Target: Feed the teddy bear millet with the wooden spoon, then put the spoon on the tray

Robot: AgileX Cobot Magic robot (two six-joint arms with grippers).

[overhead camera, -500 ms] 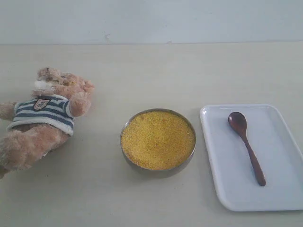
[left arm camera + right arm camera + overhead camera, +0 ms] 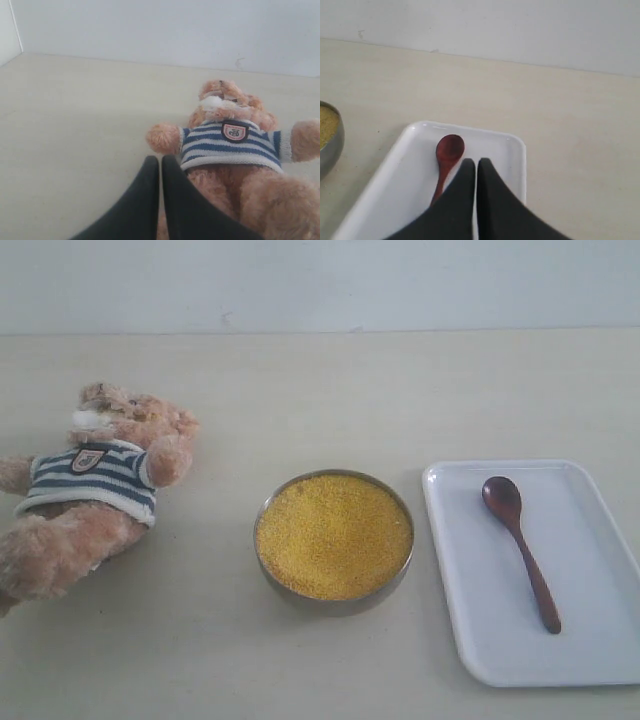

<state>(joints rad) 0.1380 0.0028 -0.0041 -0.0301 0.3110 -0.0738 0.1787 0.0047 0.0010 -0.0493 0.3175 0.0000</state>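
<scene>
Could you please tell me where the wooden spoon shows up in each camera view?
Exterior view: the wooden spoon lies on the tray, at right.
Left wrist view: not in it.
Right wrist view: on the tray, its handle partly hidden behind the right gripper.
Shared landmark: the tray.

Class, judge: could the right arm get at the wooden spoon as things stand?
Probably yes: the wooden spoon lies uncovered on the tray, and the right gripper, shut, is close by it.
</scene>
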